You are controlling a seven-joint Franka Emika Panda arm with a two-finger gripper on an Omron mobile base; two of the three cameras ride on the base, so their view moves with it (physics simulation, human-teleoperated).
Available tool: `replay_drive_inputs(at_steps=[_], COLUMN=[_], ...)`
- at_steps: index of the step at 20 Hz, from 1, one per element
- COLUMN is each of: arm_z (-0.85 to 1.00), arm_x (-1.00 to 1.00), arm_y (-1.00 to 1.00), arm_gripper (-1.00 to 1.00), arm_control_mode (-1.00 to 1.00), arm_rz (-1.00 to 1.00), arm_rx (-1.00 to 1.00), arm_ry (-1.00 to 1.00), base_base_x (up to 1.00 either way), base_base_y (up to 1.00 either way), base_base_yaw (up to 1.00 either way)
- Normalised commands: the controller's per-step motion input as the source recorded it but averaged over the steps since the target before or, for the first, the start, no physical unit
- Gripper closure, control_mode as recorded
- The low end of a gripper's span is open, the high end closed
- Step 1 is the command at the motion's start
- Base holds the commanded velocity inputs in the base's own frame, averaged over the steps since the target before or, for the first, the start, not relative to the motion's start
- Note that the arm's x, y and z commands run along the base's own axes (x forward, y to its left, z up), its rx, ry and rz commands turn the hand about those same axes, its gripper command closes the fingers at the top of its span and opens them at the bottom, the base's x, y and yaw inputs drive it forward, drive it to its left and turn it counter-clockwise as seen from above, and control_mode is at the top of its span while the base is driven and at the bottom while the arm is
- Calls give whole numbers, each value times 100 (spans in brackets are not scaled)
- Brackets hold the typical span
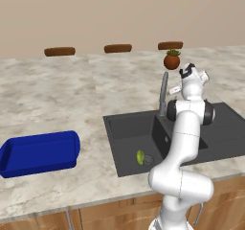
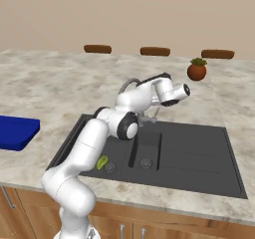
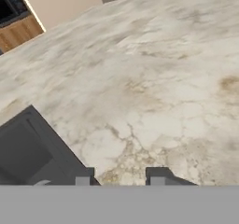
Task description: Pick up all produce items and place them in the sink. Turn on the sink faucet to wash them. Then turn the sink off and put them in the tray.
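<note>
A small yellow-green produce item [image 1: 140, 157] [image 2: 102, 162] lies in the left basin of the dark-grey sink [image 1: 129, 128] [image 2: 199, 158], right beside the round drain. The slim grey sink faucet [image 1: 163, 92] [image 2: 129, 84] rises behind the basins, partly hidden by my arm in the right base view. My hand hovers next to the faucet, above the sink's back edge. In the hand view my gripper [image 3: 120, 178] is open with nothing between its fingertips, facing marble counter and a corner of the sink [image 3: 28, 148]. The blue tray [image 1: 40, 152] [image 2: 17, 132] sits empty on the counter to the left.
A brown pot with a green plant [image 1: 172, 60] [image 2: 196, 69] stands on the counter behind the faucet. Brown stool tops [image 1: 117, 48] line the far edge. Marble counter [image 1: 72, 90] stretches between tray and sink.
</note>
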Motion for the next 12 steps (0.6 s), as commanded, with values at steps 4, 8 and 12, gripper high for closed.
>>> replay_drive_inputs(at_steps=[4,8,12], arm_z=[38,41,43], arm_x=[0,-6,-17], arm_y=[0,0,-6], arm_gripper=[-100,-100,-100], arm_control_mode=[-100,-100,-100], arm_rz=[4,3,0], arm_rx=[0,0,0], arm_ry=[-10,-10,-9], base_base_x=[0,0,0], base_base_y=[0,0,0], base_base_yaw=[0,0,0])
